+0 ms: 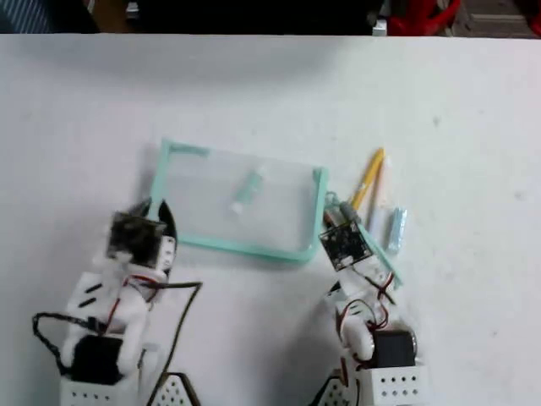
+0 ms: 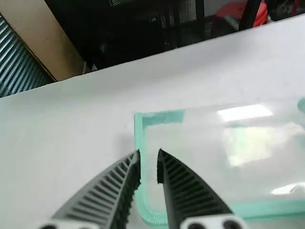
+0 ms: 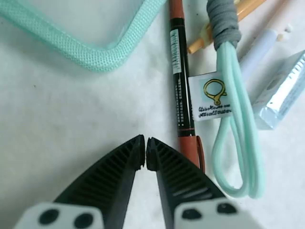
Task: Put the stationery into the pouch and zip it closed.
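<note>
from above, the pouch (image 1: 245, 248) lies on the bench (image 1: 84, 101), pens (image 1: 370, 179) loose at its 3 o'clock. left wrist: left claw (image 2: 148, 164) barely parted, empty, over the pouch rim, likely to pin it. right wrist: right claw (image 3: 145, 152) pinched together, empty, beside the brown pen (image 3: 180, 86).

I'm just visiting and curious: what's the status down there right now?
Left hand slightly open at the pouch corner, holding nothing. Right hand shut, empty, beside the brown pen, outside the pouch. Teal cord loop close beside that pen.
</note>
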`<state>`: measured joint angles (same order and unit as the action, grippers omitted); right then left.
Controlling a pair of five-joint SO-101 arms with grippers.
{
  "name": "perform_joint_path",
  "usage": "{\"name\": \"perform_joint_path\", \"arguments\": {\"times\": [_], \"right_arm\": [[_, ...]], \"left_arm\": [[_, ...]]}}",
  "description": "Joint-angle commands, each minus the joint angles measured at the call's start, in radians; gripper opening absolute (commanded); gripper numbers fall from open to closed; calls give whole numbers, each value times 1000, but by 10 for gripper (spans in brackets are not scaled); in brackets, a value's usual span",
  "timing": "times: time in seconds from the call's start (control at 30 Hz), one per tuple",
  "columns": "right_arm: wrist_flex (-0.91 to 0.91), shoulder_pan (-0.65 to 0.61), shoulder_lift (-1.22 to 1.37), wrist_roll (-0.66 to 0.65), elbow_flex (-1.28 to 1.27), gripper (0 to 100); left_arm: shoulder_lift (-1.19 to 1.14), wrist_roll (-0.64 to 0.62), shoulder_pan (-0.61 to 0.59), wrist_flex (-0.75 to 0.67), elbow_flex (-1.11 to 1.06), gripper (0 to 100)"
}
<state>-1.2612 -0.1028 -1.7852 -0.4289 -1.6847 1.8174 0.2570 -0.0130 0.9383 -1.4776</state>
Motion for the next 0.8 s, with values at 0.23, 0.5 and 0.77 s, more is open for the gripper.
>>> {"name": "perform_joint_path", "arguments": {"times": [0.23,0.5,0.77], "right_arm": [[-4,-5,-5,-2,-6,18],[-4,-5,-5,-2,-6,18],[-4,-8,-5,-2,-6,18]], "left_arm": [[5,40,7,-54,-87,80],[5,40,-1,-100,-132,80],[5,40,2,-95,-132,80]]}}
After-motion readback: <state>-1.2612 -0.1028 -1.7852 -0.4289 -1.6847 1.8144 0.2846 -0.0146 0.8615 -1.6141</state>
